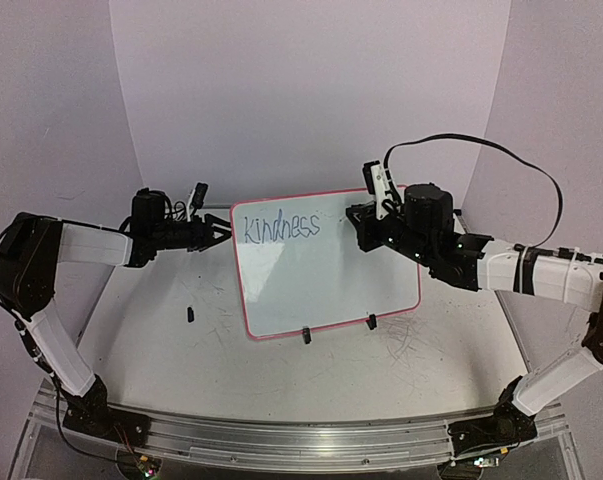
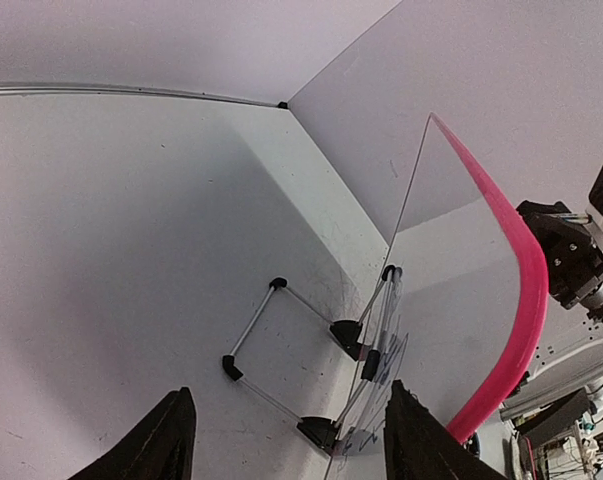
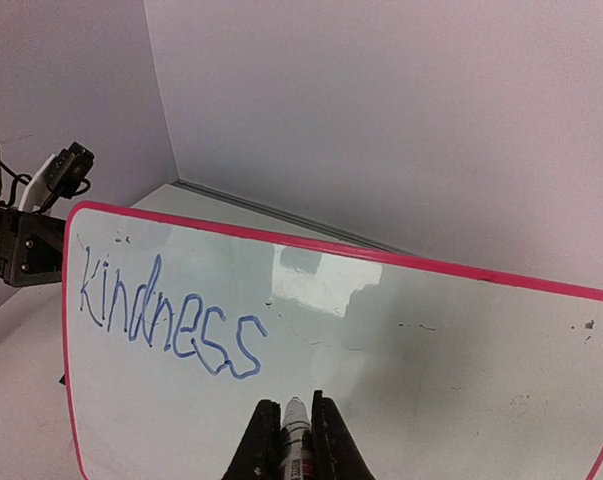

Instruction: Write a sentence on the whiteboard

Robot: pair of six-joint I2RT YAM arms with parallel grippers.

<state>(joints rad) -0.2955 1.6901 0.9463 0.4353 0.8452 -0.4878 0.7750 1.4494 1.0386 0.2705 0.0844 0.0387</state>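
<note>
The whiteboard (image 1: 326, 280), glossy white with a pink frame, stands tilted at mid-table. Of the sentence (image 1: 281, 227), one blue word, "kindness" (image 3: 166, 320), runs along its top left. My right gripper (image 3: 297, 440) is shut on a marker (image 3: 297, 425). The marker's tip is at the board just right of and below the last "s"; I cannot tell whether it touches. My left gripper (image 1: 219, 232) is open at the board's upper left edge. In the left wrist view the left gripper (image 2: 291, 440) straddles the board's edge (image 2: 406, 200), which lies near the right finger (image 2: 413, 440).
Two black clip feet (image 1: 304, 335) hold the board's lower edge, and a wire stand (image 2: 256, 335) props it from behind. A small black piece (image 1: 190, 314) lies on the table left of the board. A black cable (image 1: 481, 148) loops over the right arm. Walls close the back.
</note>
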